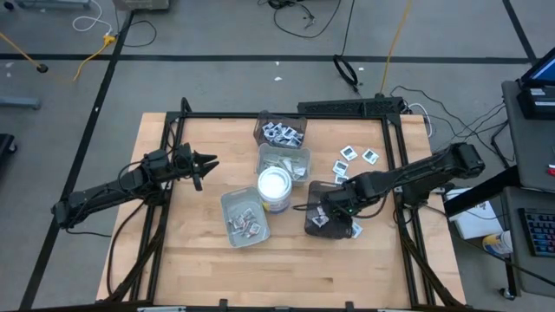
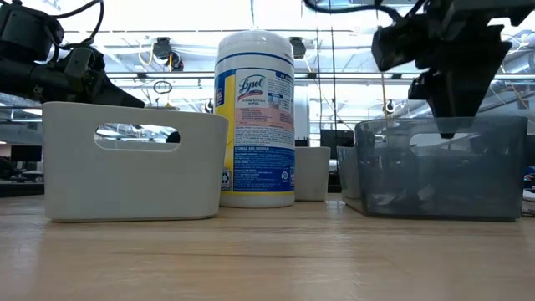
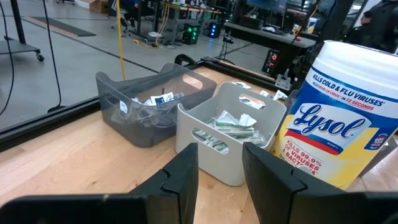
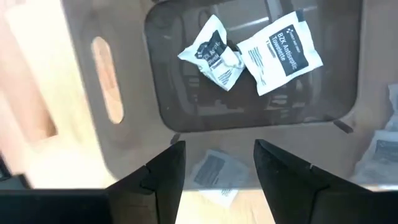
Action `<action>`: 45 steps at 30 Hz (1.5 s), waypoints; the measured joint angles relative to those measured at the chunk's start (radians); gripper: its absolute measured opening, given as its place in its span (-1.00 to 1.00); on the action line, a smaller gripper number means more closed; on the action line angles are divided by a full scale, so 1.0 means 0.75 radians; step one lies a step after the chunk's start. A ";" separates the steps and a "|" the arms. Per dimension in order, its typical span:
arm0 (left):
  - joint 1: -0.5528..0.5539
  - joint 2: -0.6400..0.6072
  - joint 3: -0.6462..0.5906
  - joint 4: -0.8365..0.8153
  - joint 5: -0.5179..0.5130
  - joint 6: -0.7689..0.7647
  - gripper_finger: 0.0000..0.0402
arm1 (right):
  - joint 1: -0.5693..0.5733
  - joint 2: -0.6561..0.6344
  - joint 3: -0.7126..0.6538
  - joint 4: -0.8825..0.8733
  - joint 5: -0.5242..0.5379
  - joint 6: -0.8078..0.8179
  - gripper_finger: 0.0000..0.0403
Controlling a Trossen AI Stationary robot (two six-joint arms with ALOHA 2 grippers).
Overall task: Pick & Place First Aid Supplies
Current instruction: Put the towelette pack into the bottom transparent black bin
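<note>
The first aid supplies are small flat packets. Two square white ones with dark print [image 4: 211,53] [image 4: 280,53] lie on the floor of a dark translucent tray [image 1: 329,218]. My right gripper [image 4: 217,165] hangs open and empty just above this tray [image 2: 435,167], fingers pointing down. A few more square packets [image 1: 347,154] lie loose on the table beyond it. My left gripper [image 3: 221,168] is open and empty, raised over the table's left part [image 1: 204,165], and faces a white tray of pale green strips [image 3: 230,127].
A round white Lysol tub [image 1: 276,186] stands mid-table between the trays. A dark tray of packets [image 1: 280,130] sits at the far edge, a grey tray of packets [image 1: 244,217] near the tub. One packet [image 1: 355,230] lies beside the right tray. Bare wood [image 1: 286,269] spans the near side.
</note>
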 joint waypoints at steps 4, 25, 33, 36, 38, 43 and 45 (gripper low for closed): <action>0.000 0.000 0.000 0.000 0.000 0.000 -0.36 | 0.004 -0.068 0.001 -0.057 0.000 -0.002 -0.09; 0.000 0.000 0.000 0.000 0.000 0.000 -0.36 | 0.169 -0.204 -0.169 -0.124 0.046 0.036 -0.09; 0.000 0.000 0.000 0.000 0.000 0.000 -0.36 | 0.242 -0.196 -0.324 0.065 0.042 0.107 -0.09; 0.000 0.000 0.000 0.000 0.000 0.000 -0.36 | 0.285 -0.175 -0.370 0.124 0.042 0.124 -0.09; 0.000 0.000 0.000 0.000 0.000 0.000 -0.36 | 0.313 -0.156 -0.405 0.173 0.045 0.125 -0.09; 0.000 0.000 0.000 0.000 0.000 0.000 -0.36 | 0.353 -0.119 -0.476 0.257 0.114 0.115 -0.09; 0.000 0.000 0.000 0.000 0.000 0.000 -0.36 | 0.354 -0.118 -0.497 0.267 0.145 0.115 -0.09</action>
